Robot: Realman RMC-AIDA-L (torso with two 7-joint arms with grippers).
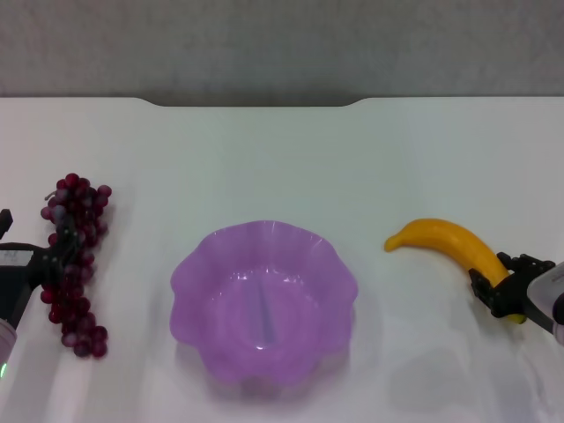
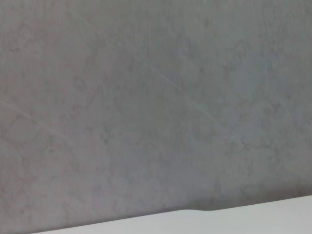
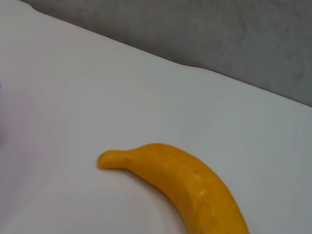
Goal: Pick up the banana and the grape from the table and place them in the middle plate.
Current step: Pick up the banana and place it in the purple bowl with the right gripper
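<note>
Left gripper (image 1: pixel 55 257): it sits at the left edge of the table (image 1: pixel 264 159), right at the middle of the grape (image 1: pixel 74 256) in the head view; its dark fingers show against the bunch there, but I cannot tell if they reach it or are closed on it.
Grape, how to take it: I judge a grip around the central stem is better than on single berries (they may slip or roll aside), then a straight lift before moving toward the plate.
Grape, look: a long bunch of small dark red berries, lying along the left side, well apart from the plate.
Middle plate (image 1: pixel 189 269): purple, translucent, wavy rim, in the centre, with nothing in it.
Banana (image 1: pixel 449 243): yellow-orange, smooth, curved, on the table to the right of the plate; its thin end points to the plate.
Right gripper (image 1: pixel 499 286): its black fingers stand on both sides of the banana's thick near end; whether they already press it, I cannot tell.
Banana, how to take it: a grip so near the end may let it swing, so lift slowly.
</note>
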